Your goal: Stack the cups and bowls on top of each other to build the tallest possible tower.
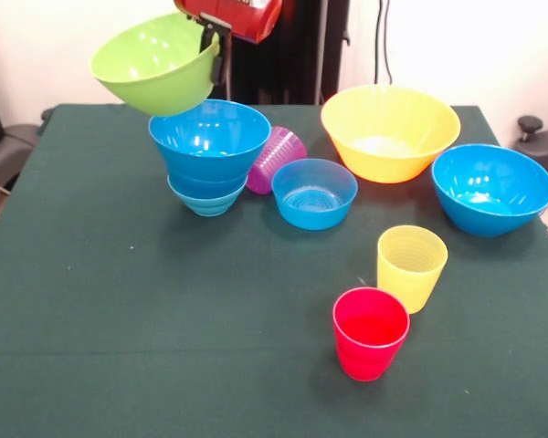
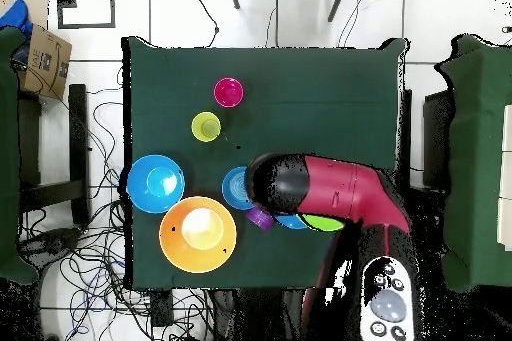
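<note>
The gripper [image 1: 217,57] clamps the right rim of the lime green bowl [image 1: 155,62], which hangs tilted in the air, mouth up, just above and to the left of the tower [image 1: 209,155]. That hold on the rim leaves the bowl's underside free to drop into the stack. The tower is 3 blue bowls nested, the widest on top, so each rests inside the rim below it or above it snugly. A purple cup [image 1: 276,158] lies on its side touching the tower's right flank. The small blue bowl [image 1: 314,192], the yellow bowl [image 1: 390,132] and the large blue bowl [image 1: 491,188] wait to the right on the table [image 1: 119,328]; the yellow cup [image 1: 411,266] and red cup [image 1: 371,332] stand nearer.
</note>
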Robot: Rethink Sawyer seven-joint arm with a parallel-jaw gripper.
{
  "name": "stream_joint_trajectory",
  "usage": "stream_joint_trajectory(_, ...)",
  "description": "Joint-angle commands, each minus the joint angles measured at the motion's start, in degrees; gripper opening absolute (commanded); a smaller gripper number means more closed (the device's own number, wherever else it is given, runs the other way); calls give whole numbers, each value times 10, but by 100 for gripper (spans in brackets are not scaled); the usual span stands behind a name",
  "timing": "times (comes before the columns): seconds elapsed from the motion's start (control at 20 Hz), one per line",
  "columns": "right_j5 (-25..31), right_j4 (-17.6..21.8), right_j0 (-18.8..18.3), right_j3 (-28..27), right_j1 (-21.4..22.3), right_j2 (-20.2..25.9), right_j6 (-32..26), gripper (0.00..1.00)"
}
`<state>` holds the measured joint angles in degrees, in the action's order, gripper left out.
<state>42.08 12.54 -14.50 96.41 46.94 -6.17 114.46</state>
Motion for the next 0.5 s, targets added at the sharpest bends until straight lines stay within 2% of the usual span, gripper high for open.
stream_joint_trajectory(0.05,-65,46,37,16,-52,-22,104,0)
stream_joint_trajectory(0.5,-116,32,100,4,-97,-96,136,0)
